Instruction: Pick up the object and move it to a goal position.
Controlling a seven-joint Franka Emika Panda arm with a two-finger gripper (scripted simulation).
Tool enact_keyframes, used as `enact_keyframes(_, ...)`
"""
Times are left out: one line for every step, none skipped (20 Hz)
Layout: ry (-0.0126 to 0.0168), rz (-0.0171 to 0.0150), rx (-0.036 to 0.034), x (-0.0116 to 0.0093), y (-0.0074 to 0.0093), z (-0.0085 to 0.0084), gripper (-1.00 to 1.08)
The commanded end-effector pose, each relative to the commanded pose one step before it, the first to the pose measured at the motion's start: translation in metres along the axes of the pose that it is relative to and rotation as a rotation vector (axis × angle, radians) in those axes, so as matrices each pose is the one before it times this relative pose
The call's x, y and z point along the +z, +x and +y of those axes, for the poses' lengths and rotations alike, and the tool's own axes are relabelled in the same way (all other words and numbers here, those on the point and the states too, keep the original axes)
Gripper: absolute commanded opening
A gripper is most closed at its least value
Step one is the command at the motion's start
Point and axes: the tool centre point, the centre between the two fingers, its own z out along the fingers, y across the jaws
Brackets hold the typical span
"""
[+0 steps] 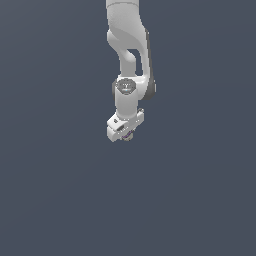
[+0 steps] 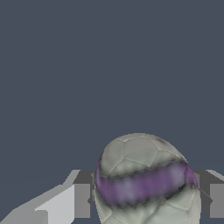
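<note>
Soccer-style ball (image 2: pixel 146 183) with a purple band sits clamped in the white pincer (image 1: pixel 126 134), plain slate-grey backdrop everywhere.

You are looking at a small round ball (image 2: pixel 146 181) with a matt, faintly mottled off-white skin, seamed into panels like stitched leather, and a blurred purple band painted across it. The white gripper (image 1: pixel 125 131) looks like smooth, satin-finished plastic, its finger pads (image 2: pixel 82 200) a duller grey. The slate-grey ground (image 1: pixel 55 190) is flat and matt.
</note>
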Motion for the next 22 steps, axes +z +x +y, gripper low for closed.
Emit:
enact_keyframes(-0.00154, 0.00062, -0.00043, -0.01232, -0.00444, -0.00539, -1.0)
enact_keyframes(0.0, 0.0, 0.0, -0.0055, -0.00227, -0.00257, -1.0)
enact_keyframes(0.0, 0.0, 0.0, -0.00584, -0.00239, -0.00272, -1.0)
enact_keyframes(0.0, 0.0, 0.0, -0.00616, -0.00251, -0.00286, -1.0)
enact_keyframes(0.0, 0.0, 0.0, -0.00603, -0.00243, -0.0028, -1.0)
enact_keyframes(0.0, 0.0, 0.0, -0.00568, -0.00226, -0.00262, -1.0)
enact_keyframes(0.0, 0.0, 0.0, -0.00534, -0.00208, -0.00244, -1.0)
enact_keyframes(0.00026, -0.00047, -0.00043, -0.00474, -0.00171, -0.0024, -1.0)
enact_keyframes(0.0, 0.0, 0.0, -0.00467, -0.00172, -0.00208, -1.0)
enact_keyframes(0.0, 0.0, 0.0, -0.00434, -0.00156, -0.00191, -1.0)
enact_keyframes(0.0, 0.0, 0.0, -0.004, -0.00142, -0.00176, -1.0)
enact_keyframes(0.00043, 0.00022, -0.00006, -0.0036, -0.00129, -0.00157, -1.0)
enact_keyframes(0.0, 0.0, 0.0, -0.00331, -0.00115, -0.00145, -1.0)
enact_keyframes(0.0, 0.0, 0.0, -0.00296, -0.00101, -0.00129, -1.0)
enact_keyframes(0.00058, 0.00037, -0.00006, -0.00257, -0.00091, -0.00107, -1.0)
enact_keyframes(0.0, 0.0, 0.0, -0.00227, -0.00075, -0.00097, -1.0)
enact_keyframes(0.0, 0.0, 0.0, -0.00193, -0.00061, -0.00081, -1.0)
enact_keyframes(0.0, 0.0, 0.0, -0.00159, -0.00047, -0.00064, -1.0)
enact_keyframes(0.0, 0.0, 0.0, -0.00125, -0.00033, -0.00047, -1.0)
enact_keyframes(0.0, 0.0, 0.0, -0.00092, -0.00019, -0.0003, -1.0)
enact_keyframes(0.0, 0.0, 0.0, -0.00059, -0.00005, -0.00013, -1.0)
enact_keyframes(0.0, 0.0, 0.0, -0.00025, 0.00009, 0.00004, -1.0)
